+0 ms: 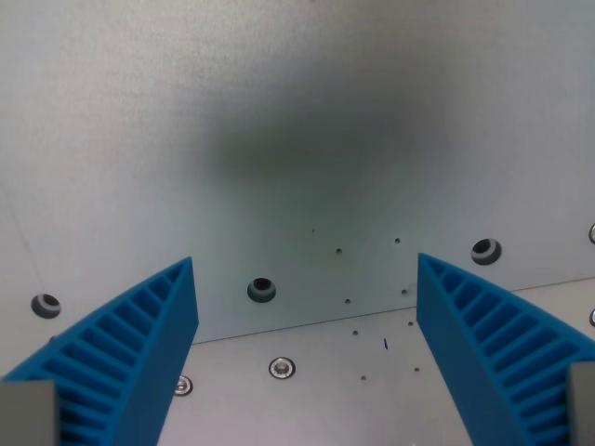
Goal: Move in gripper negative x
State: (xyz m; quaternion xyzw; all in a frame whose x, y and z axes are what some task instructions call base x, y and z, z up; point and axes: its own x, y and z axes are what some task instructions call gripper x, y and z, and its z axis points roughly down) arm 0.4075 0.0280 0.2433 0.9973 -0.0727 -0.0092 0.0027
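My gripper (307, 269) is open and empty, with its two blue ribbed fingers (130, 358) at the lower left and lower right of the wrist view. It hovers close above a flat grey metal plate (297, 111). Nothing lies between the fingers. A dark soft shadow falls on the plate above the gap.
The plate has several round holes (262, 289) and small screw heads (282, 367). A seam (307, 327) crosses the plate between the fingers, running up to the wrist view's right. Small dark specks dot the surface near the right finger.
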